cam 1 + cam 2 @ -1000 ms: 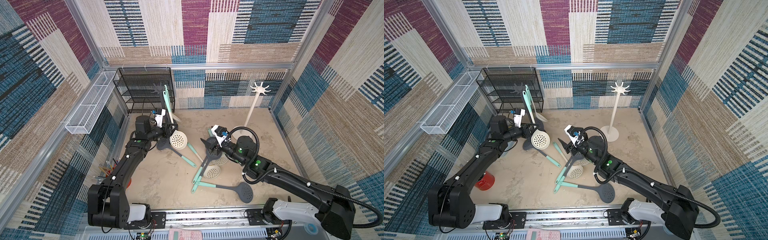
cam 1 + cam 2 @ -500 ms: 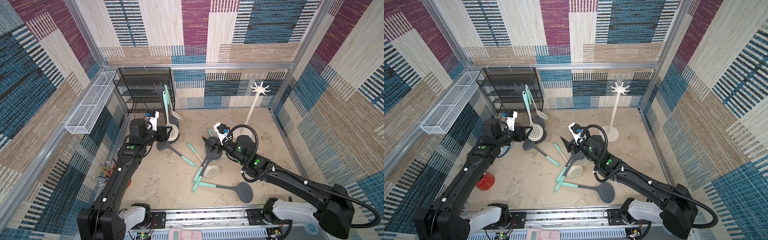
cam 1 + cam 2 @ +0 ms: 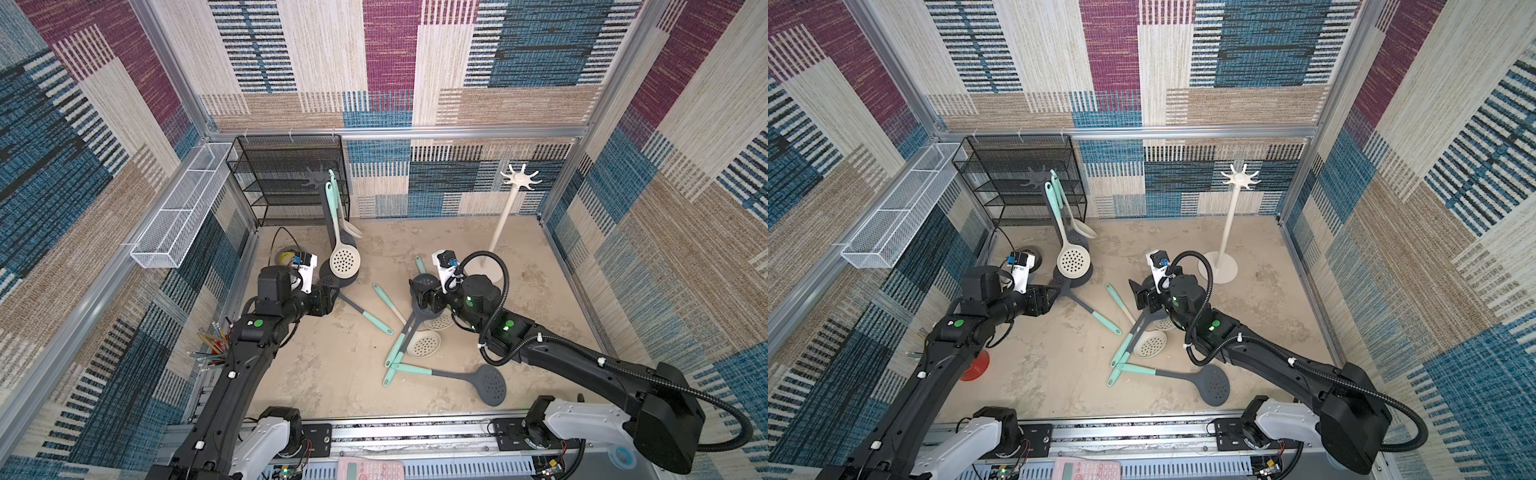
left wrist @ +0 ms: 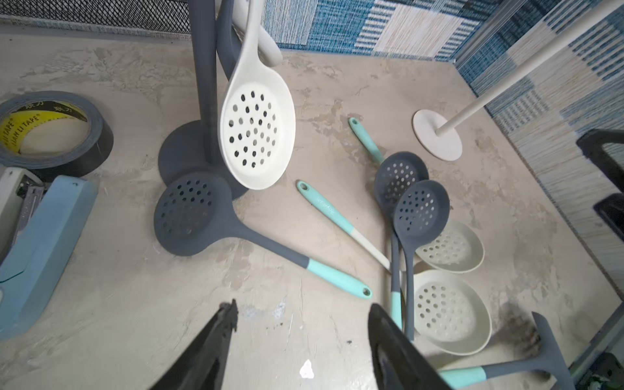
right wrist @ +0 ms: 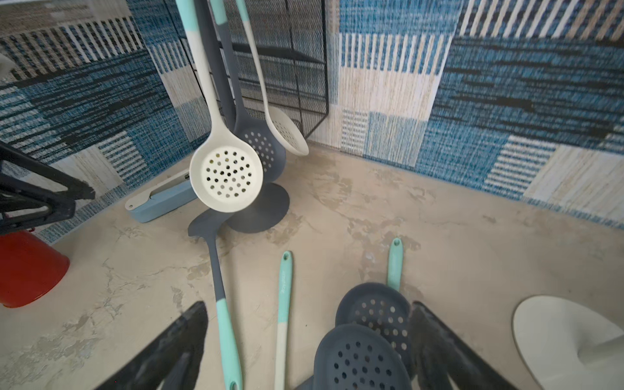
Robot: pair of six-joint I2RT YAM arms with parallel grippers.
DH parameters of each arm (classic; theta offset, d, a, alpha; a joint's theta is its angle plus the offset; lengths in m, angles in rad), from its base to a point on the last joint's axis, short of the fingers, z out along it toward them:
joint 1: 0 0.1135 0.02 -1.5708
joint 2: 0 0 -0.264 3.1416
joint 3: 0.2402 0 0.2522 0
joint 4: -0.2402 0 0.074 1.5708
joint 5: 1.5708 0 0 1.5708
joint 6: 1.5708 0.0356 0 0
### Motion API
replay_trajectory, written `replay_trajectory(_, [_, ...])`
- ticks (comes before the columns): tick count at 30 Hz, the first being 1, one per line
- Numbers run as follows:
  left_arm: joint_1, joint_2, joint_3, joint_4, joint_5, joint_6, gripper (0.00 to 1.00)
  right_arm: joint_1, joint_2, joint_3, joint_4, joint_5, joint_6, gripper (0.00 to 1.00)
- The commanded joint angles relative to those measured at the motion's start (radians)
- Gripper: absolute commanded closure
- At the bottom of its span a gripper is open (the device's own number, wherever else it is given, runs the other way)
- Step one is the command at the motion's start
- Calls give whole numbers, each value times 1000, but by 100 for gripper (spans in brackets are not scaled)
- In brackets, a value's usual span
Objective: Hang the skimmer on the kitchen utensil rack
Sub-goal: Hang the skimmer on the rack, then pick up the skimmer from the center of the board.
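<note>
Cream skimmer (image 3: 345,259) hangs on the grey rack (image 3: 318,181), upper left; left gripper (image 4: 302,307) and right gripper (image 5: 309,305) gape empty. Loose skimmers (image 3: 424,345) lie centre.

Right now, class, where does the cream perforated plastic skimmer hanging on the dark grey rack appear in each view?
Top view: cream perforated plastic skimmer, left of centre.
Top view: same spot.
Left wrist: hanging, bowl facing the camera.
Right wrist: hanging, bowl again facing the camera.
Shared landmark: dark grey rack's round base under it.
</note>
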Motion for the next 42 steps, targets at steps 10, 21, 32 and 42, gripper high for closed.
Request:
replay_trajectory(10, [-26, -49, -7, -27, -70, 55, 38, 1, 52, -76, -49, -2, 244, 10])
replay_trajectory(21, [-107, -47, -14, -26, -87, 69, 39, 1, 106, -126, 20, 32, 160, 12])
replay_trajectory(32, [-115, 5, -16, -17, -89, 83, 40, 1, 139, -168, 117, -131, 37, 17])
replay_trajectory(42, [-115, 23, -21, -19, -117, 98, 40, 11, 186, -187, 260, -254, -54, 24])
